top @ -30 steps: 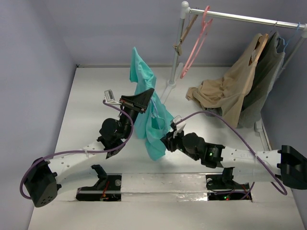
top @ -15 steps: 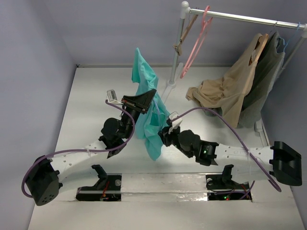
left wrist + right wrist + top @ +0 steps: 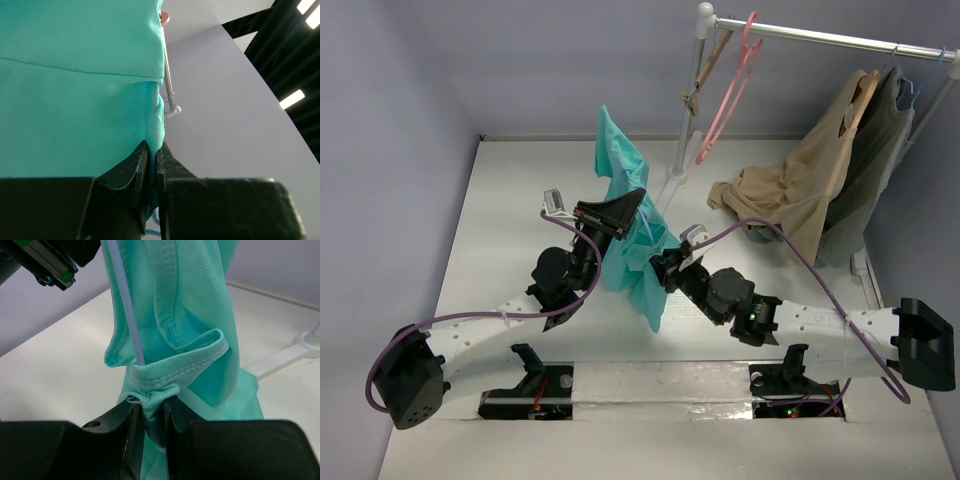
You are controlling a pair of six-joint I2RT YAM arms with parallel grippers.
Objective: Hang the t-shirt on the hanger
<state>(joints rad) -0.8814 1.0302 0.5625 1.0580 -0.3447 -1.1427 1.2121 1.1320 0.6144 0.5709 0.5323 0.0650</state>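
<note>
The teal t-shirt (image 3: 623, 190) hangs in the air above the middle of the table. My left gripper (image 3: 623, 212) is shut on a fold of it; the left wrist view shows its jaws (image 3: 154, 149) pinching teal fabric (image 3: 75, 100). A bit of the light-blue hanger (image 3: 154, 227) shows low between those fingers. My right gripper (image 3: 666, 266) is shut on a bunched hem of the t-shirt (image 3: 195, 300), pinched between its jaws (image 3: 152, 409). The thin hanger rod (image 3: 125, 305) runs down inside the shirt, through the hemmed opening just above my right jaws.
A clothes rack pole (image 3: 686, 120) stands behind the shirt. A pink hanger (image 3: 730, 85) and a brown wooden hanger (image 3: 703, 72) hang on its rail. A tan garment (image 3: 790, 190) and a dark grey-green garment (image 3: 875, 150) hang at the right.
My right gripper has moved up and away from me with the hem in it, and the shirt's lower tail has swung right. The left gripper has hardly moved.
</note>
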